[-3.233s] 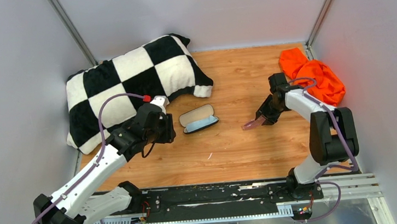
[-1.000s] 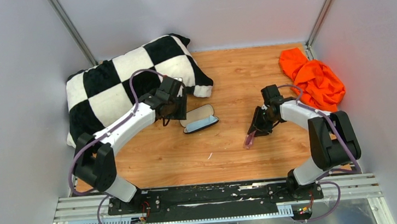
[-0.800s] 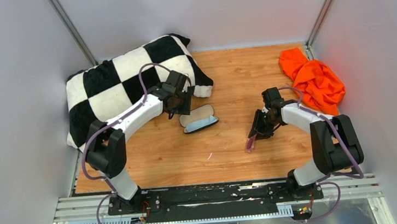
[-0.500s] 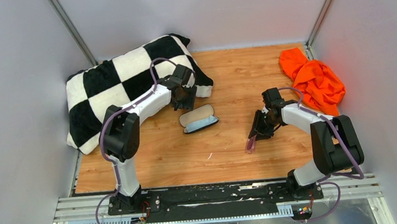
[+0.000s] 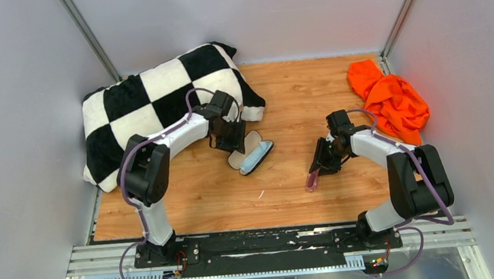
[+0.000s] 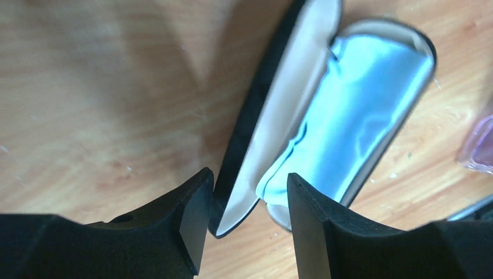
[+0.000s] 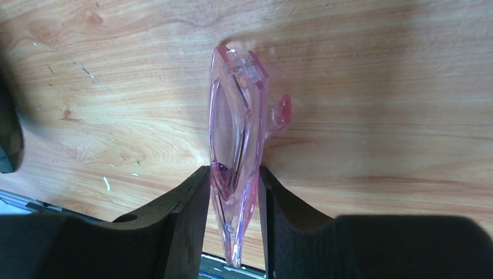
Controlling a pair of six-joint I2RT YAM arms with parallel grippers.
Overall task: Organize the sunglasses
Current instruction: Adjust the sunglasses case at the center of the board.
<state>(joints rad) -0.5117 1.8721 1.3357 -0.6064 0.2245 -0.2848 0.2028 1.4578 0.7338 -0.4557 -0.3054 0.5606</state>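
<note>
Sunglasses (image 7: 238, 116) were clenched in the right end effector (image 7: 232, 174), right of centre in the top view
Left end effector (image 6: 250, 180) straddled the black case (image 6: 273, 104) end on the tabletop (image 5: 290, 190); grip undeterminable

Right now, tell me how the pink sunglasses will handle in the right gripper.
Probably stiff: the sunglasses stick out straight past the right gripper without sagging. Likely slippery and apt to pivot, being glossy plastic pinched near one end. Thin frame looks fragile.
</note>
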